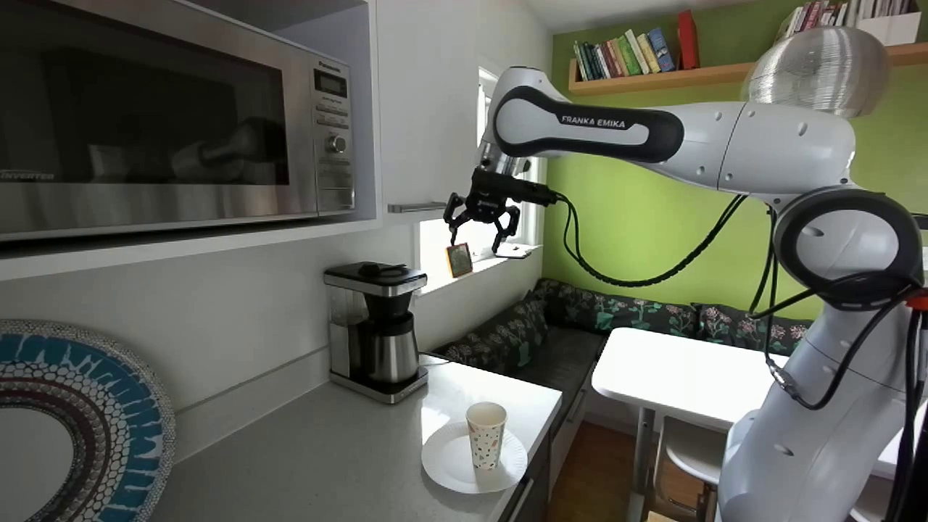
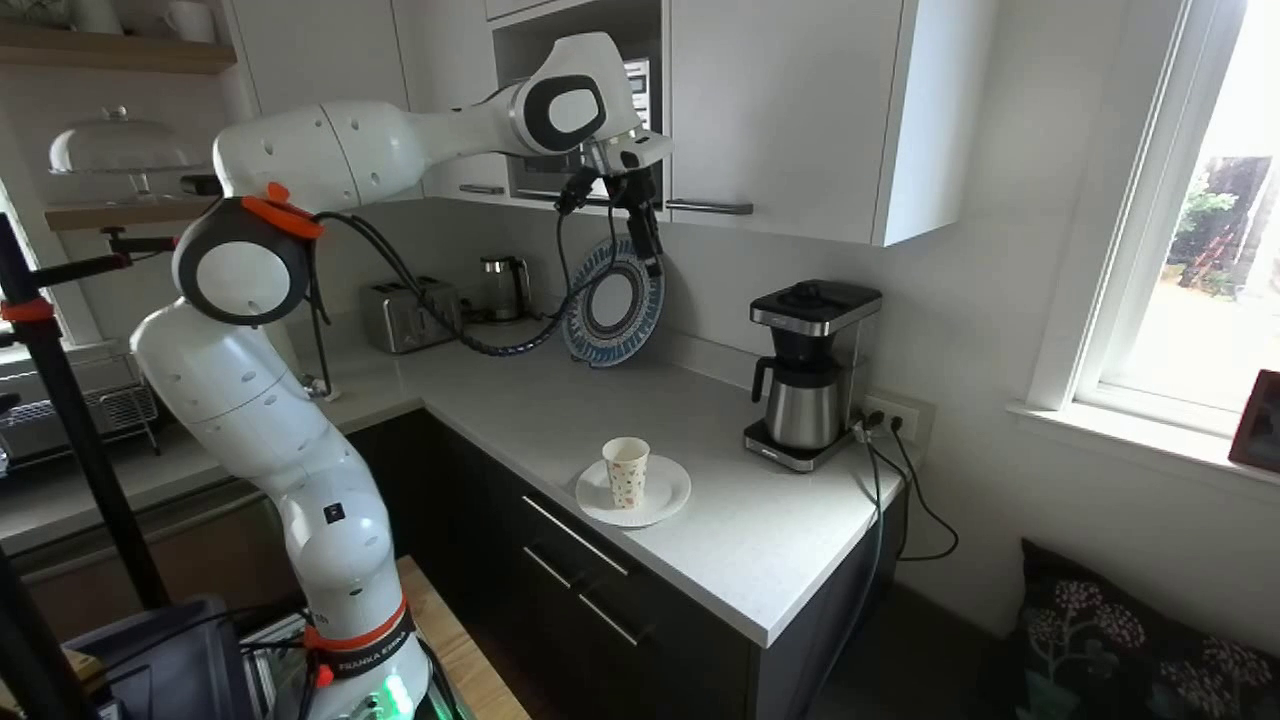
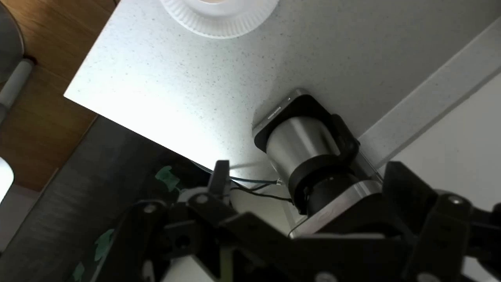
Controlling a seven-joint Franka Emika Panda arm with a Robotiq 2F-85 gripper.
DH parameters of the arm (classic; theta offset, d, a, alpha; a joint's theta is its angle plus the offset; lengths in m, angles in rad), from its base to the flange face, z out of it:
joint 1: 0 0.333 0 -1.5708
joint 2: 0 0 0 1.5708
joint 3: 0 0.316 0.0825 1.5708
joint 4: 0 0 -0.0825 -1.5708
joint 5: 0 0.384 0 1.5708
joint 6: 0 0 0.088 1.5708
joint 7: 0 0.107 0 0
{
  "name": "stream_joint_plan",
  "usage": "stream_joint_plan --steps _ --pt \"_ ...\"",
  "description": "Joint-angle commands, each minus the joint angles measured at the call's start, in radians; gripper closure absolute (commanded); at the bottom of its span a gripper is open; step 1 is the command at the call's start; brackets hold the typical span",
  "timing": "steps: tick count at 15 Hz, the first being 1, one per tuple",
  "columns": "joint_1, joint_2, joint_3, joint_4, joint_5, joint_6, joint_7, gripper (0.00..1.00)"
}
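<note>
Currently hanging with the black two-fingered hand (image 1: pixel 475 246) spread wide and empty, higher than the black-and-steel coffee maker (image 2: pixel 806 395) on the pale grey worktop (image 1: pixel 312 457), and liable, if swung low, to bump it or topple the speckled white paper cup (image 1: pixel 486 436) nearby.

Here's the coffee maker (image 1: pixel 377 326), black and steel, standing upright left of centre in an exterior view, its steel jug (image 1: pixel 395 355) with the black handle seated under the black top; in the wrist view it slants just below and right of centre. And lower than that in both exterior views, there's the speckled cup (image 1: pixel 486 436), upright, mouth up, standing on a round white plate (image 1: pixel 441 458) whose fluted rim shows at the top of the wrist view!
</note>
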Motion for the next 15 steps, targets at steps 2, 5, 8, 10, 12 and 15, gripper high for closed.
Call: stream_joint_plan --steps 2,5,8,10,12,15 --pt "-0.013 0.019 -0.010 0.059 0.076 0.055 0.067 0.00" --pt "-0.013 0.031 -0.014 0.091 0.099 0.092 0.080 0.00" --pt "-0.011 0.047 -0.019 0.116 0.127 0.132 0.098 0.00" --pt "-0.009 0.063 -0.021 0.133 0.153 0.156 0.120 0.00" --pt "-0.005 0.081 -0.025 0.148 0.188 0.170 0.143 0.00" --pt "-0.002 0.102 -0.027 0.169 0.231 0.177 0.171 0.00"
